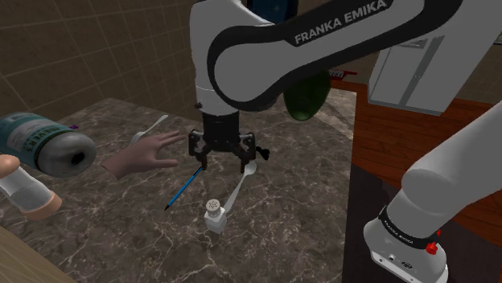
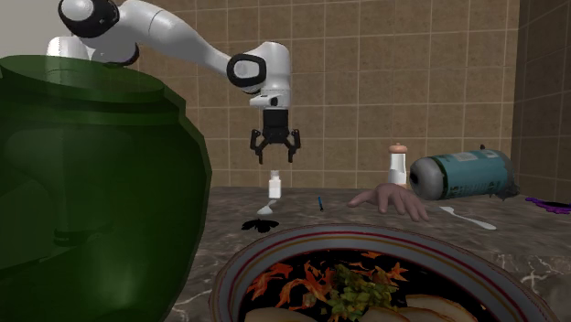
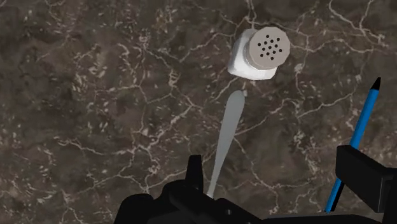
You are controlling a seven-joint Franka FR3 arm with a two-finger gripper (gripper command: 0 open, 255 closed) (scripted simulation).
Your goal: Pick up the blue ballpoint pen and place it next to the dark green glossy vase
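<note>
The blue pen (image 1: pixel 184 188) lies on the dark marble counter (image 1: pixel 121 217), slanting between a flesh-coloured hand model (image 1: pixel 141 153) and a white spoon (image 1: pixel 241 185). My gripper (image 1: pixel 223 161) hangs open above the counter with nothing held. In the wrist view the pen (image 3: pixel 357 140) runs under one finger (image 3: pixel 364 178), and the spoon (image 3: pixel 226 137) lies just inside the other. The gripper (image 3: pixel 280 181) stands wide apart. The dark green vase (image 1: pixel 307 95) stands behind the arm, and looms at the second exterior view's left (image 2: pixel 91 201). There the gripper (image 2: pixel 275 155) hovers well above the pen (image 2: pixel 319 202).
A white shaker (image 1: pixel 214 213) stands by the spoon's tip. A large can (image 1: pixel 44 145) lies on its side at the shoulder view's left, near a small bottle (image 1: pixel 24 191) and another spoon (image 1: pixel 150 127). A bowl of food (image 2: pixel 274 252) sits beside the vase.
</note>
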